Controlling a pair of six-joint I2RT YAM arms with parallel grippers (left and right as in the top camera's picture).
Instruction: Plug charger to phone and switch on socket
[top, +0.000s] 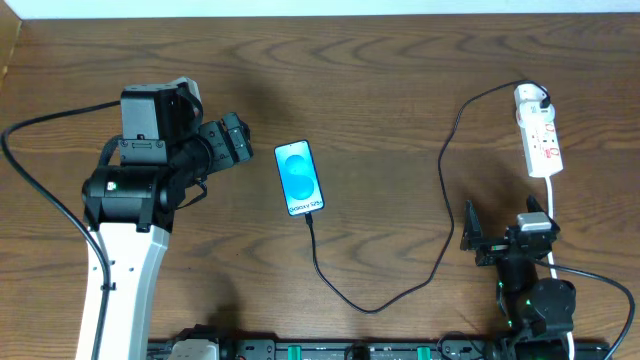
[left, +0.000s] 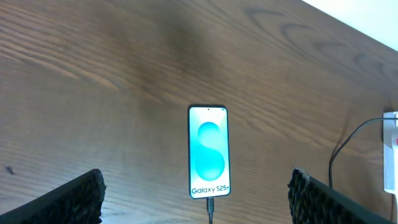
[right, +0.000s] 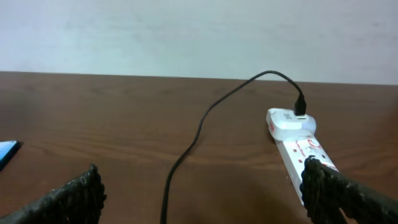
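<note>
The phone (top: 300, 178) lies flat mid-table, its blue-teal screen (left: 209, 151) lit; a corner of the phone (right: 6, 152) shows at the right wrist view's left edge. The charger's black cable (top: 442, 180) loops from the socket to the phone. Its connector tip (left: 210, 205) sits in the phone's bottom edge. The other end of the charger (right: 300, 107) enters a white adapter on the white socket (top: 538, 130) at the far right. My left gripper (top: 232, 140) hovers left of the phone, open (left: 196, 180). My right gripper (top: 500, 228) stands open (right: 200, 173) in front of the socket (right: 298, 146).
The socket's white cord (top: 553, 215) runs down past the right arm toward the front edge. A black rail (top: 350, 350) lines the table's front. The pale wall (right: 186, 31) rises behind the table's far edge.
</note>
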